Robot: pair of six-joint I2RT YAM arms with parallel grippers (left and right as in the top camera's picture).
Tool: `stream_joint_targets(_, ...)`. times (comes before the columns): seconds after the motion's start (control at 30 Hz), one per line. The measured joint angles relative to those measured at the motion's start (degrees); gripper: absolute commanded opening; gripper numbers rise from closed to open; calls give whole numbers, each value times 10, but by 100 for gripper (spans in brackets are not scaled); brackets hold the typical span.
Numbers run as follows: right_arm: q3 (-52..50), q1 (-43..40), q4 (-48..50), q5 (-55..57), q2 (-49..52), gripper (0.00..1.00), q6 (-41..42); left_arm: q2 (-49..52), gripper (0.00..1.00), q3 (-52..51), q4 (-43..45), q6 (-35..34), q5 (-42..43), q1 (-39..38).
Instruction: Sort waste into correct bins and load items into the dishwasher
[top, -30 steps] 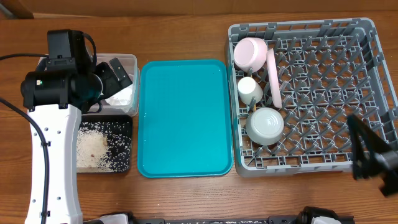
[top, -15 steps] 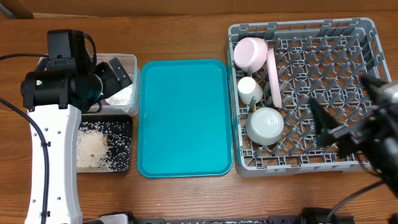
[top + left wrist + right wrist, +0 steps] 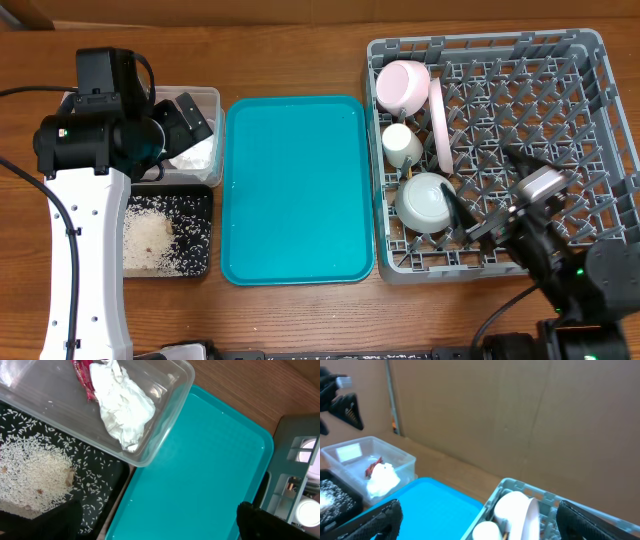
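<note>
- Teal tray [image 3: 297, 190] sat mid-table.
- Tub [image 3: 205, 95] was just left of the tray's far end, w/ tissue [image 3: 122, 410] + red wrapper [image 3: 85, 377] inside.
- Black tray [image 3: 198, 205] was just left of the tray's near end, rice [image 3: 150, 240] in it.
- Rack [image 3: 560, 70] was right of the tray. Pink dishes [image 3: 402, 83], cup [image 3: 402, 143] & bowl [image 3: 425, 200] stood in its tray-side column.
- L gripper [image 3: 188, 122] hung over the tub, jaws wide apart, holding nothing.
- R gripper [image 3: 488, 190] was over the rack, right of the bowl, jaws spread wide, nothing between them.

no readable text, labels, brands or numbers in any view
</note>
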Motion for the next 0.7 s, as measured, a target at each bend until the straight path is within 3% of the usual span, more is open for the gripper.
stream_joint_targets(0.2,-116,16,61,-2,-57,100,-1,0,100,0,0,0,0,0)
stream_joint_targets(0.47,-245,16,244,-1,-122,100,-1,0,100,0,0,0,0,0)
stream_joint_targets(0.7,-293,16,263,19,-146,100,0,0,100,0,0,0,0,0)
